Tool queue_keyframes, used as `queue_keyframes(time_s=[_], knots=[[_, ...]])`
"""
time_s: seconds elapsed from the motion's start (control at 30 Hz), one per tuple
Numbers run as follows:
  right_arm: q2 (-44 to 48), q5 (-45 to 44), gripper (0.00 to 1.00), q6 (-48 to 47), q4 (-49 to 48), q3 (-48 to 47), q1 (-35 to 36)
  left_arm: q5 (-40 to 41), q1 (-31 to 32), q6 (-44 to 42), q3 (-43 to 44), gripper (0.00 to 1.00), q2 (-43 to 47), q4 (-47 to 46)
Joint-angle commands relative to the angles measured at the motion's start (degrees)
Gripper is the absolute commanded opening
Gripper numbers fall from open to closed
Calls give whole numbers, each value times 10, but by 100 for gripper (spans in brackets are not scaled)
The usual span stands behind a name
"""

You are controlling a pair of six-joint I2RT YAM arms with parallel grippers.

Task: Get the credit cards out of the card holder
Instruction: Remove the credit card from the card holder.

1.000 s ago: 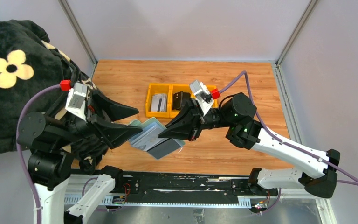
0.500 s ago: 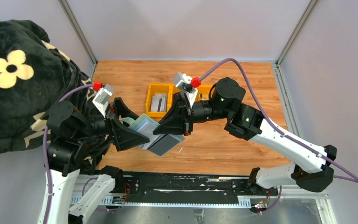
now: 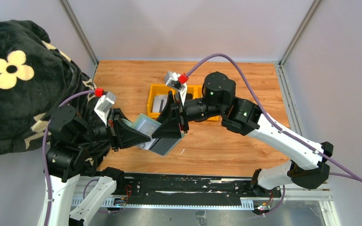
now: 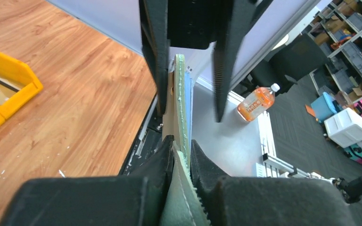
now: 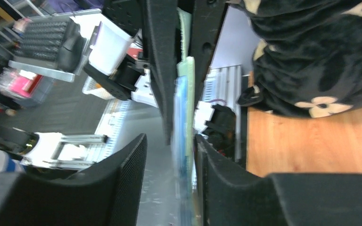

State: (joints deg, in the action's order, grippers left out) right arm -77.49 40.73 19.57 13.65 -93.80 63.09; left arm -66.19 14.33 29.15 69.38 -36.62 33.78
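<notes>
Left end effector (image 3: 146,138) pinched closed, right end effector (image 3: 156,134) parted, arms angled inward.

L claw (image 4: 181,151) pinching card holder (image 4: 181,94).

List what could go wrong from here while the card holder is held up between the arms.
1. Only the left pincer clamps the card holder, by one thin edge. With the right pincer open, it may sag or slip out.
2. The two pincers face each other closely around the holder and may collide.
</notes>
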Motion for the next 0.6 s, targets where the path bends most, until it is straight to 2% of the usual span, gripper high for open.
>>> queue_keyframes(time_s=[0.0, 0.1, 0.2, 0.27, 0.37, 0.43, 0.53, 0.57], knots=[[14, 50, 57, 26, -42, 19, -11, 24, 0, 19, 7, 3, -1, -24], [56, 72, 64, 41, -119, 101, -14, 19, 0, 69, 6, 2, -1, -73], [95, 68, 63, 48, -169, 160, -15, 21, 0, 91, 7, 1, -2, -98], [111, 62, 51, 51, -181, 180, -16, 23, 0, 105, 4, 1, -2, -113], [118, 60, 16, 57, -191, 187, -22, 21, 0, 148, -8, 4, -4, -149], [116, 65, 1, 60, -191, 182, -26, 19, 0, 163, -15, 24, -5, -160], [104, 88, 0, 57, -177, 165, -29, 19, 0, 171, -22, 48, -9, -148], [98, 96, 0, 52, -164, 157, -30, 18, 0, 173, -26, 50, -8, -147]])
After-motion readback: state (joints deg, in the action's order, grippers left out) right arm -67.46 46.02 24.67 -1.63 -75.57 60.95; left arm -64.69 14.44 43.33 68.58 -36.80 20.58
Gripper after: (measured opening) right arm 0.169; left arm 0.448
